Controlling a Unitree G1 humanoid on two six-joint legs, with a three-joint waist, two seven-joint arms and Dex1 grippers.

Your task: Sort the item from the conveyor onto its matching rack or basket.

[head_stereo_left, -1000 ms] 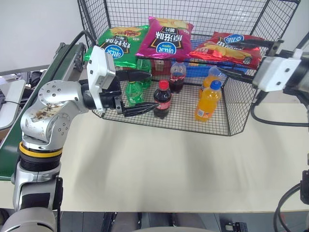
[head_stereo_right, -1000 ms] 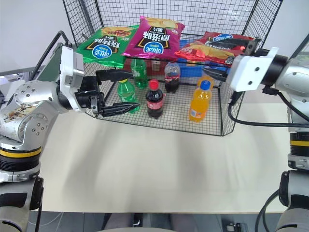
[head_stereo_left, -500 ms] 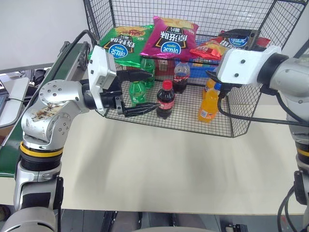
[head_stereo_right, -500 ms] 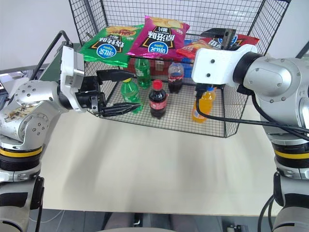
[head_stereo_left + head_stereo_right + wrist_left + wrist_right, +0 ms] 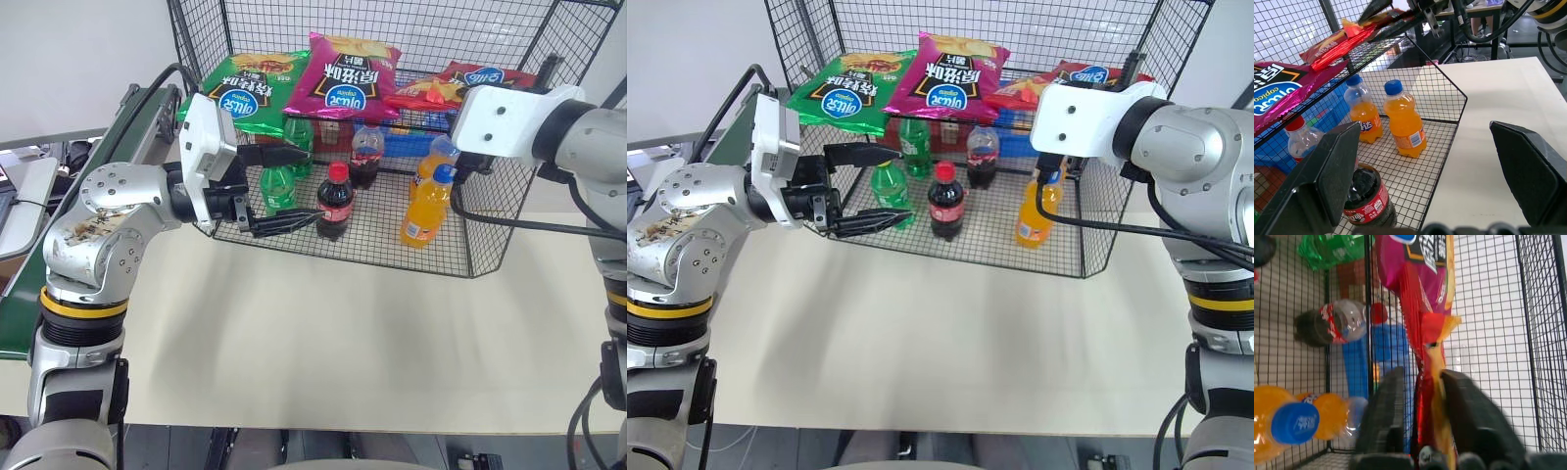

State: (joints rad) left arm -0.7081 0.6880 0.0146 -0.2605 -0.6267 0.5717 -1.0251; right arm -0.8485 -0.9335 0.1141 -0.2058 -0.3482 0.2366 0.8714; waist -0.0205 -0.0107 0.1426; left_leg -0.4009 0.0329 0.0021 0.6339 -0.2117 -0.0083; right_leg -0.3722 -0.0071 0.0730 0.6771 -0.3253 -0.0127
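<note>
Glossy crinkled red bag (image 5: 1429,382) lies on the wire cage (image 5: 509,235) shelf, right gripper (image 5: 1422,396) jaws grasping its edge; left gripper (image 5: 284,188) jaws released.

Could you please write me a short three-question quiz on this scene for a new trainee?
1. True or false: the red chip bag sits between the fingers of the right tool, at the raised wire shelf of the black wire cage.
2. Which bag lies between the green chip bag and the red one? A) a yellow bag B) the magenta chip bag C) a blue bag
3. Fill in: the left tool stands ____ beside the cage, holding nothing.

Key: 1 true; 2 B; 3 open
</note>
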